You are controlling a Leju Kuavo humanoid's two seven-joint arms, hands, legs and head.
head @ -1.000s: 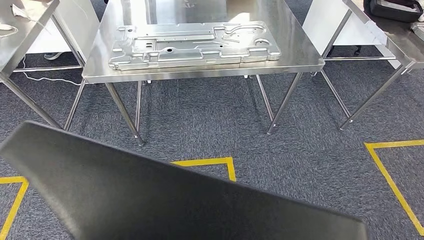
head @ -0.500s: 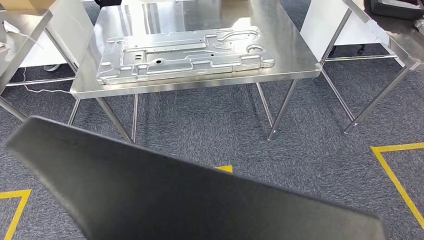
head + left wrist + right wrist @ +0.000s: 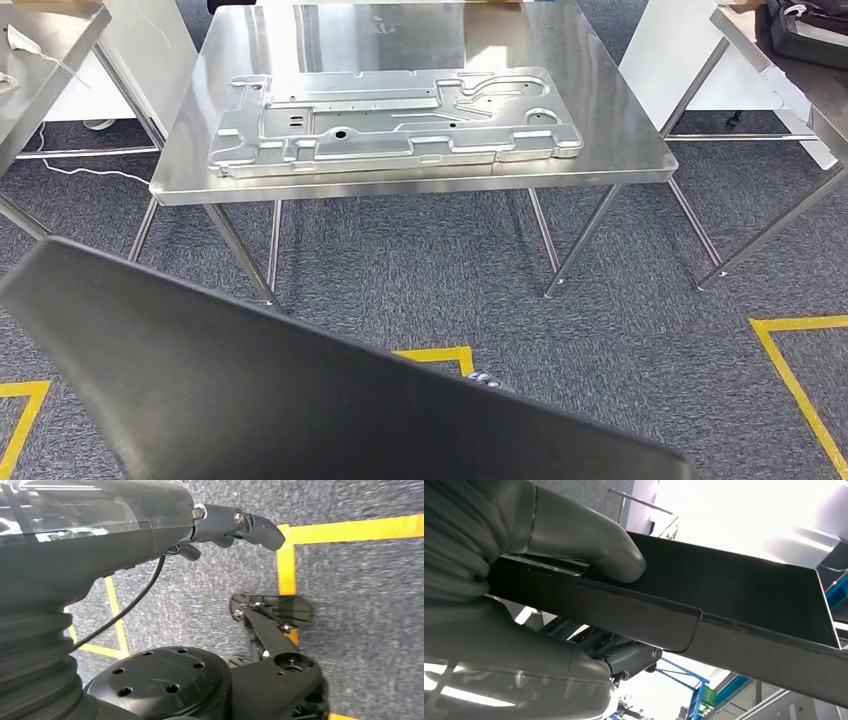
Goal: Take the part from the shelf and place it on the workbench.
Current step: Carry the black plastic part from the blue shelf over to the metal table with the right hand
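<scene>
Flat black sheet-metal part (image 3: 724, 595) clamped in right hand (image 3: 549, 535); left hand (image 3: 225, 525) empty, fingers curled. Steel desk (image 3: 640, 140) ahead; keep part level on approach.

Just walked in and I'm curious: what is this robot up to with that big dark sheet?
The robot is carrying a dark panel, gripped by its right hand, whose thumb presses on the top face. Its left hand hangs over the carpet with fingers curled, holding nothing. Ahead stands a steel workbench that already has a stamped metal plate lying on it. The panel hasn't reached the bench yet.
</scene>
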